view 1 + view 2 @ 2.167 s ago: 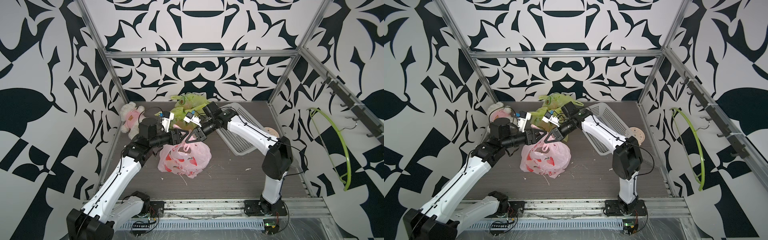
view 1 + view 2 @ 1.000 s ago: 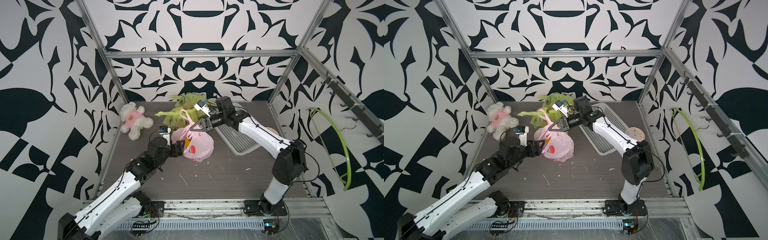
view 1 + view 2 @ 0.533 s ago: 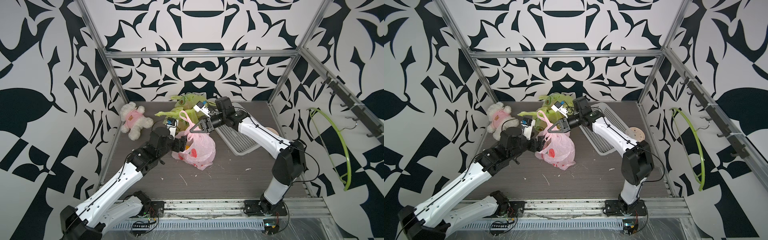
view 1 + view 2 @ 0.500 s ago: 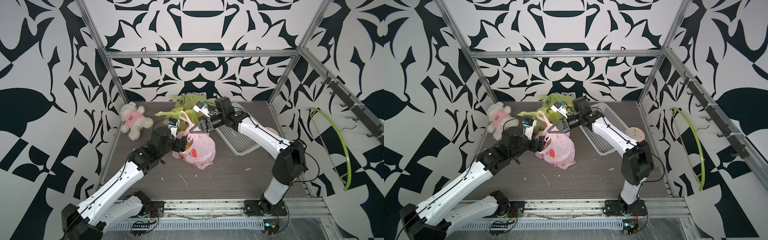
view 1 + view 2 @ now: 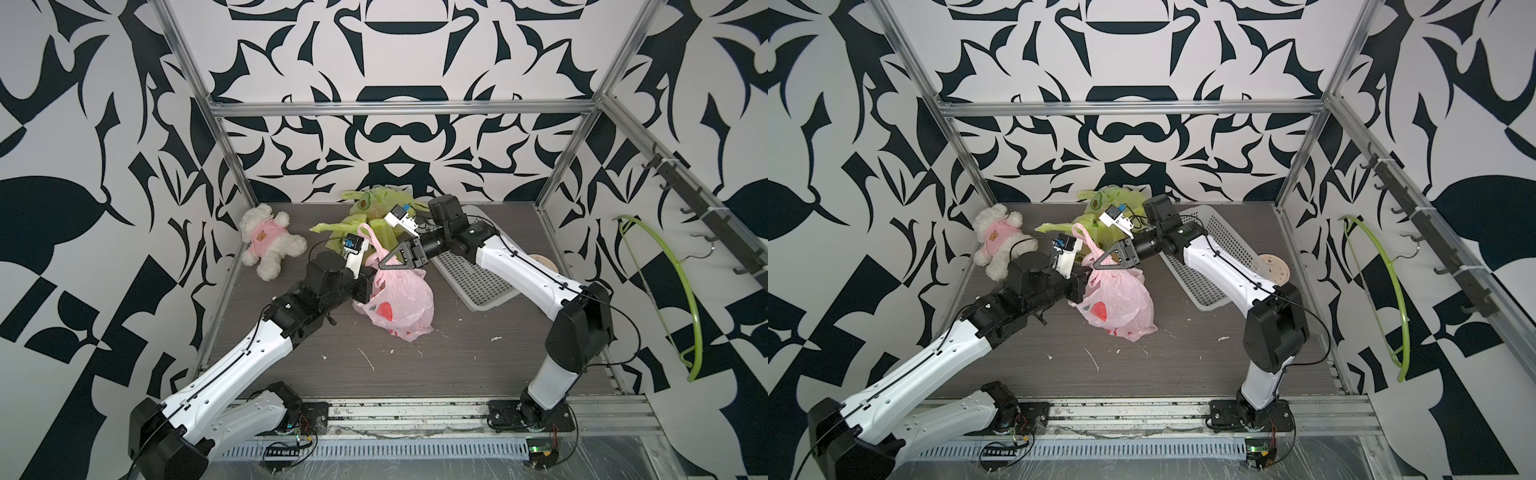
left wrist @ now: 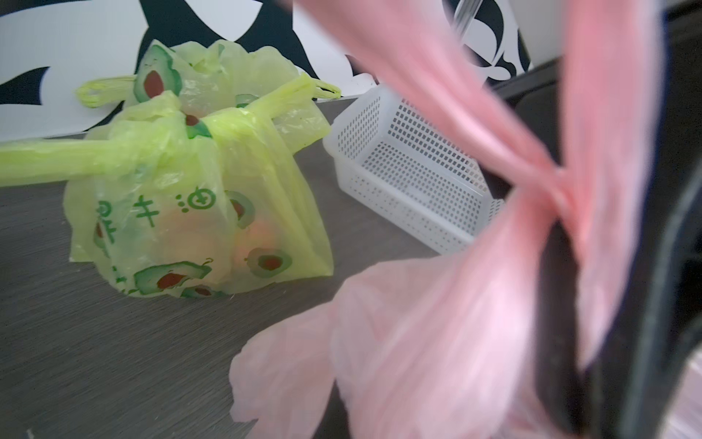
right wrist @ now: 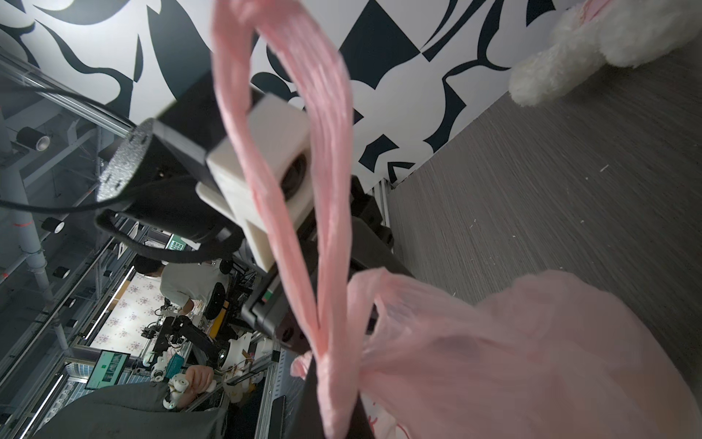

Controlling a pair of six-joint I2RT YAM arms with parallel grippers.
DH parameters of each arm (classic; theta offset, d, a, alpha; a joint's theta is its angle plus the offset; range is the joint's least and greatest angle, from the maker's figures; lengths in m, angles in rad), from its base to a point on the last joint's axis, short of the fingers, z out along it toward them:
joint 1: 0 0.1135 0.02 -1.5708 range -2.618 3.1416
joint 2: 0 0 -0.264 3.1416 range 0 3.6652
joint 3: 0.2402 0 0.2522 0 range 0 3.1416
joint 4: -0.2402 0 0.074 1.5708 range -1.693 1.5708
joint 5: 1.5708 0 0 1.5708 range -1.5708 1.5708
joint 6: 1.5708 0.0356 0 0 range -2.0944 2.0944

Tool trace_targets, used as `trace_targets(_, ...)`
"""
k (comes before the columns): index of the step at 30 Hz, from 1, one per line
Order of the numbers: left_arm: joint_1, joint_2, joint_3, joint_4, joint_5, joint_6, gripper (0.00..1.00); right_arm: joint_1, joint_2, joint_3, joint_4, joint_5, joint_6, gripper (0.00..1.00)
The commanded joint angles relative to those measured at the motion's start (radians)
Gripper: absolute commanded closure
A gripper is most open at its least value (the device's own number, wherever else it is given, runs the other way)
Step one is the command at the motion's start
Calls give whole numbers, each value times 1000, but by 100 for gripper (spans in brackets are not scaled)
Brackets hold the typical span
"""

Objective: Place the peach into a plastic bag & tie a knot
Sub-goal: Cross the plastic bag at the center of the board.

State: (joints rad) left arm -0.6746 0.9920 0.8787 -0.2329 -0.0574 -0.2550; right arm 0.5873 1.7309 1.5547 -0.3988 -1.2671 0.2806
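pink bag (image 5: pixel 399 299) sags mid-frame on the table (image 5: pixel 415 365), thin, soft, slippery; peach unseen, likely inside. right gripper (image 5: pixel 384 262) is clamped on its twisted handle (image 5: pixel 371 239), left gripper (image 5: pixel 366 286) pinched at the neck. bunched strands look the safest hold.

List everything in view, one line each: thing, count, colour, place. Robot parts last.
pink bag: one, pink with red print, middle of the table
green bags: two it seems, yellow-green with avocado print, behind the pink bag
teddy bear: one, white in a pink shirt, back left corner
basket: one, white mesh, back right
disc: one, pale, right edge beside the basket
hanger: one, green, at the right wall
table: one, grey-brown, under everything
left gripper: one, black, shut on the pink bag
right gripper: one, black, shut on the pink bag's handle
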Motion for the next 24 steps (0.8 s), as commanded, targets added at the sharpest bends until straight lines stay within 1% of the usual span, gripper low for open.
trace_targets(1,3,-53,33,-105,-122,-38,100,5,-57,39,-144,40,-106,98)
trace_targets(5,3,-91,60,-164,-167,-56,100,8,-66,62,-258,113,-174,95)
trace_targets(10,3,-89,79,-202,-164,-75,100,21,-80,67,-300,161,-200,90)
trace_targets(14,3,-79,91,-213,-172,-81,100,44,-73,89,-377,206,-248,85)
trace_targets(19,3,-69,104,-214,-154,-81,100,83,-60,98,-419,247,-273,86)
trace_targets(24,3,-57,103,-211,-123,-85,100,106,-42,103,-394,282,-242,87)
